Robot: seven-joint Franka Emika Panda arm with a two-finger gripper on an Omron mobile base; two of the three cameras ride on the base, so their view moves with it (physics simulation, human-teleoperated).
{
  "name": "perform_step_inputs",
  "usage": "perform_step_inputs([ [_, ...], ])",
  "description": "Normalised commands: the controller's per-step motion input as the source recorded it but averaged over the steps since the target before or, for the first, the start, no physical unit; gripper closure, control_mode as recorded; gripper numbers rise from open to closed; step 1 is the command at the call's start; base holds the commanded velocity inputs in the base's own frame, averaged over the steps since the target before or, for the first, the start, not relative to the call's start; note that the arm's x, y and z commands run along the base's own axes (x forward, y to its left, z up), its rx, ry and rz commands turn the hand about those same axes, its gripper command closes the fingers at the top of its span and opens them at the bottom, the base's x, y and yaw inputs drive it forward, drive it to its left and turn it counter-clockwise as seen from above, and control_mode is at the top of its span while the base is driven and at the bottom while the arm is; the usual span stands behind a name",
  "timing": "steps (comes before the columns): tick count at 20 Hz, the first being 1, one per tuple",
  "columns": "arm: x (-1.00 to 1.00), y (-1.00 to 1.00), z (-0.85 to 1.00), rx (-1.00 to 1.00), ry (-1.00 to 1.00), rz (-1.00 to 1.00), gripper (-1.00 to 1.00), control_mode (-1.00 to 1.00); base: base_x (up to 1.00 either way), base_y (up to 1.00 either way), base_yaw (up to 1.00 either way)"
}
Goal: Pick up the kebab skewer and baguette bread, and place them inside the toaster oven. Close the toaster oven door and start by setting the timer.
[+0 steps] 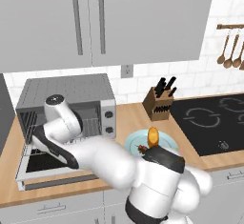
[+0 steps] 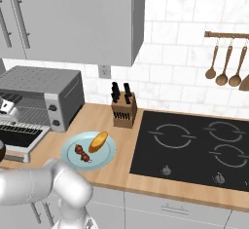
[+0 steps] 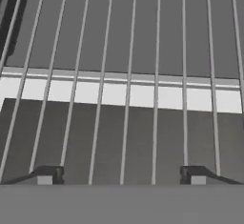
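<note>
The silver toaster oven (image 1: 66,92) (image 2: 44,94) stands at the left of the counter with its dark-glass door (image 1: 43,166) (image 2: 19,136) dropped open. My arm reaches into its mouth. In the hand view my gripper (image 3: 121,174) is open just above the oven's wire rack (image 3: 128,51), with nothing between its fingertips (image 3: 47,173). The kebab skewer (image 2: 81,152) (image 1: 142,148) and the golden baguette bread (image 2: 98,142) (image 1: 153,136) lie side by side on a pale blue plate (image 2: 104,157) (image 1: 133,139) to the right of the oven.
A wooden knife block (image 2: 123,110) (image 1: 158,105) stands behind the plate. The black cooktop (image 2: 194,147) takes up the right of the counter, with wooden spoons (image 2: 222,62) hanging above it. Grey wall cabinets (image 1: 95,23) hang over the oven.
</note>
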Motion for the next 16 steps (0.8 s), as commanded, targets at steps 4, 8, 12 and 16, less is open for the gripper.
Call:
perform_step_inputs([
  [4, -0.99, -0.48, 0.91, 0.0, 0.04, 0.0, -1.0, -1.0, 0.0, 0.0, 0.0],
  [8, -0.95, -0.91, 0.62, 0.0, -0.03, 0.0, -1.0, -1.0, 0.0, 0.0, 0.0],
  [12, -0.78, -1.0, 0.11, 0.0, -0.07, 0.0, -1.0, -1.0, 0.0, 0.0, 0.0],
  [16, -0.31, -1.0, 0.0, 0.0, 0.01, 0.0, -1.0, -1.0, 0.0, 0.0, 0.0],
])
